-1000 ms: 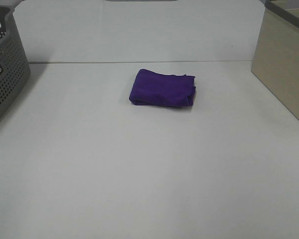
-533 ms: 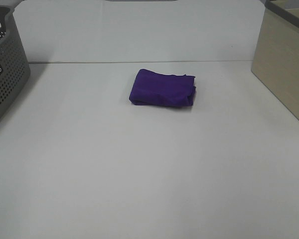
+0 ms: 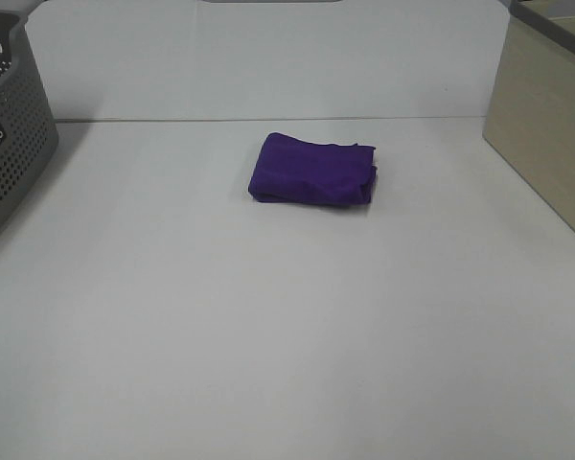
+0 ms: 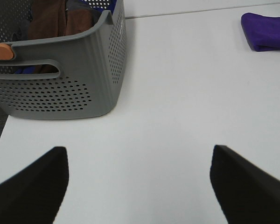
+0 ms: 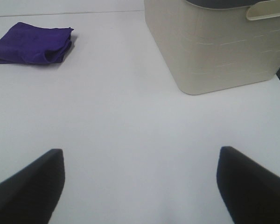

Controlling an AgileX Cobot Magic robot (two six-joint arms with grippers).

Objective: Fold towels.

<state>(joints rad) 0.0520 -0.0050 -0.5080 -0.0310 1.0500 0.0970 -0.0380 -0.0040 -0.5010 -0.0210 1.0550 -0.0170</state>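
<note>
One deep purple towel (image 3: pixel 312 170) lies folded into a compact, slightly puffy rectangle on a plain white counter (image 3: pixel 268 326), toward the far middle of the surface in the high view, with its layered edges bunched at the right side. Its plush surface looks soft and matte; from the right wrist view the same towel (image 5: pixel 32 43) shows stacked folds along one side, and from the left wrist view only one end of it (image 4: pixel 266 31) is seen at the frame edge. One grey perforated plastic basket (image 3: pixel 10 125) stands at the far left of the counter, well apart from the towel, holding brown and dark cloths (image 4: pixel 60 18) that are too bunched to count, perhaps three or more. One beige open-topped bin (image 3: pixel 546 125) stands at the far right, also well apart from the towel. Open counter lies between the towel and both containers. The left gripper (image 4: pixel 139 186) has its two dark fingers spread wide over bare counter near the basket, holding nothing. The right gripper (image 5: pixel 141 186) is likewise spread wide and empty, over bare counter near the beige bin
</note>
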